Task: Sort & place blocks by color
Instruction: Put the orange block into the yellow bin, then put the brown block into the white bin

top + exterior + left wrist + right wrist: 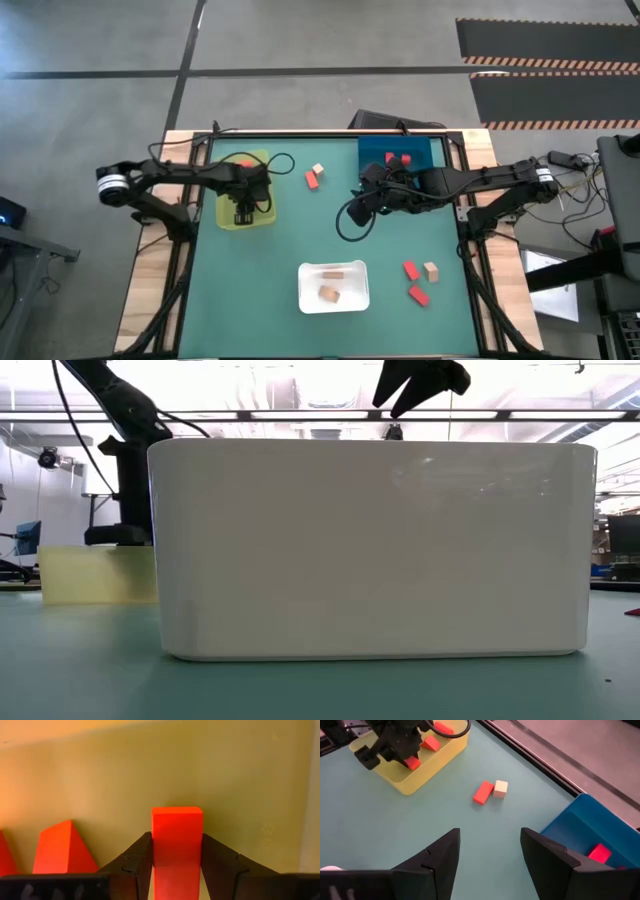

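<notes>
Left wrist view puts it plainly: my left gripper (pixel 177 865) has an orange-red block (pixel 177 847) pinched between its two dark fingers, one pad on each long flat side, the block lying flat inside the yellow-green tray (pixel 240 780). I judge it light and rigid, a small painted wooden cuboid with crisp edges and smooth faces. That finish could be a little slick, so flat opposite faces near the middle are where I want my pads, as they sit now; a corner grip would likely twist it. It looks sturdy enough that a short drop should not hurt it.

Two more orange-red blocks (pixel 62 849) lie beside it on the tray floor. From above, that tray (pixel 262 217) is at the table's left, with my left gripper (pixel 243 212) over it.

My right gripper (pixel 490 855) hangs with its fingers spread wide and nothing between them, above bare green table (pixel 300 235) beside the blue tray (pixel 580 822), which holds two deeper red blocks (pixel 599 853). Between the two trays a red block (pixel 482 792) and a tan block (pixel 500 788) lie touching. Nearer the front edge, the white tray (pixel 305 290) carries two tan blocks (pixel 330 293), and to its right a loose group (pixel 420 282) of two red and one tan waits unsorted.
</notes>
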Tool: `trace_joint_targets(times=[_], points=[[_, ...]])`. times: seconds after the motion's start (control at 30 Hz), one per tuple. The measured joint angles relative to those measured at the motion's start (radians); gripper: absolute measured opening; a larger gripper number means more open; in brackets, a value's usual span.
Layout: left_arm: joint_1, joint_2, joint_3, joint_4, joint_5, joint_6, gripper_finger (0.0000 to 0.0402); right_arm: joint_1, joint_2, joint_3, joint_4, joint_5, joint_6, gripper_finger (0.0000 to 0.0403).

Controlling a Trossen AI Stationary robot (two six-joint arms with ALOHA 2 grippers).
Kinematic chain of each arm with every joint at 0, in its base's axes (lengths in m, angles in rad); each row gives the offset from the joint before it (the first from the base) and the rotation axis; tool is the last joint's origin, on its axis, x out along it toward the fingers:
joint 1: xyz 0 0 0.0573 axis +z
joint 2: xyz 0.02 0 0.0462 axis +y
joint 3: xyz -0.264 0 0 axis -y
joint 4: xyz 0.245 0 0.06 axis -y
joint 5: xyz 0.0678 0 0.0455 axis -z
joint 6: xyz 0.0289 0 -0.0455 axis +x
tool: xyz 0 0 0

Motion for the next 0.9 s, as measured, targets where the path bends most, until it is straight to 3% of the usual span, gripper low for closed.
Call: trace_joint_targets(times=[0.17,0.43,0.63,0.9], points=[[0.000,0.011,0.008,-0.005,-0.001,0.000,0.0126,0.000,0.000,0.001,0.000,-0.001,0.027,0.0201],[0.000,-0.004,0.007,0.009,-0.013,-0.007,0.0178,0.000,0.000,0.017,-0.002,-0.024,0.148,0.0201],[0.000,-0.035,0.006,0.002,-0.014,-0.007,0.0199,0.000,0.000,0.029,-0.004,-0.173,0.273,0.0201],[0.000,-0.137,0.035,-0.072,-0.016,-0.012,0.0203,0.010,0.000,0.029,-0.089,-0.460,0.475,0.0201]])
